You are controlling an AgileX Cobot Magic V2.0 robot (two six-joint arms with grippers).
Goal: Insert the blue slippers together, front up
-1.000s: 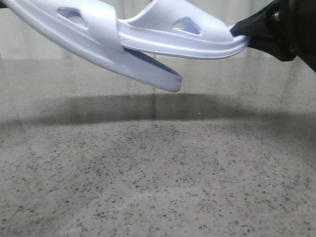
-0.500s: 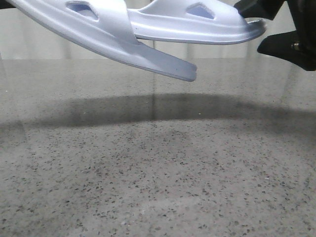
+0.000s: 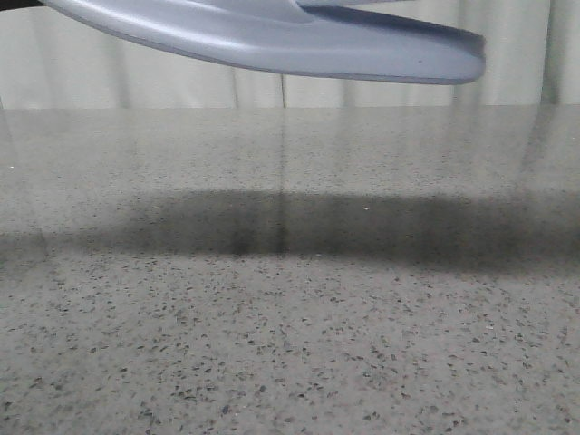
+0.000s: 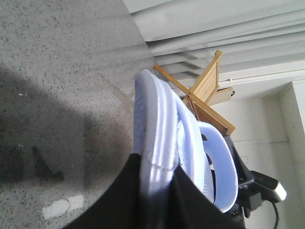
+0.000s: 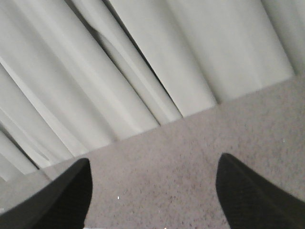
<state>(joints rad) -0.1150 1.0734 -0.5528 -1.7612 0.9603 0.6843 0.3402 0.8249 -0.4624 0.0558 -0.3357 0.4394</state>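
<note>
Two blue slippers [image 3: 299, 41] are hanging in the air along the top of the front view, well above the grey speckled table [image 3: 290, 317], and only their smooth undersides are showing there. A wide dark shadow [image 3: 317, 227] is lying on the table under them, across the middle of that view. In the left wrist view the blue slippers [image 4: 162, 138] are sitting one tucked inside the other, standing on edge in the middle of the frame. The left gripper [image 4: 159, 183] is squeezing tight on the end of the outer slipper at the bottom of the frame, with a black finger pressing on each side. A wooden rack [image 4: 202, 93] is showing behind the slippers, in the upper right part of that view. In the right wrist view the right gripper [image 5: 152, 195] is spreading its two black fingers [image 5: 248, 195] wide apart at the bottom corners, with nothing between them, and it is looking at the table [image 5: 171, 162] and pale curtains [image 5: 143, 62].
</note>
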